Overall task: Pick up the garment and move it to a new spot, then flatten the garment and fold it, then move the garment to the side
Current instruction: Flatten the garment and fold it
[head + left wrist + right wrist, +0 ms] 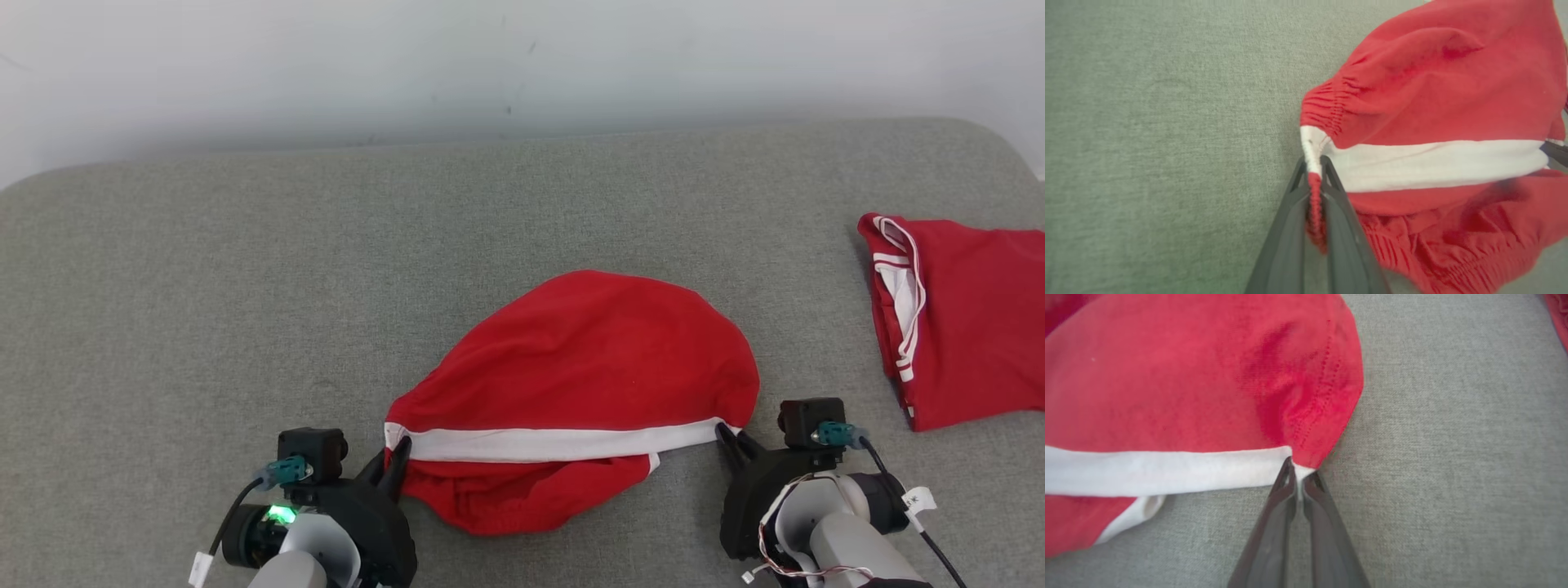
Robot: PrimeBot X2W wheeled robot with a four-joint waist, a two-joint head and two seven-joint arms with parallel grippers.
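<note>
Red garment [588, 367] lies near the middle of the grey cloth surface [245, 286], towards its near edge. It is bunched into a rounded heap, not flat. A white band [555, 443] runs left to right across its near part, and a crumpled red fold lies nearer than the band.

Left gripper [397, 457]: fingers together, clamped on the left end of the band. The left wrist view shows gathered cloth pinched between the two fingers.

Right gripper [729, 437]: fingers together, clamped on the right end of the band. The right wrist view shows the white tip caught between them.

The band looks drawn fairly straight between the two grips. Whether the garment is off the surface cannot be told; most of it appears to rest there.

A second red piece [971, 318] lies folded at the right edge, well apart.

Assessment: both holds are made, so the task appears to be at the pick-up. The move to a new spot, flattening, folding and setting aside are judged not yet done.
</note>
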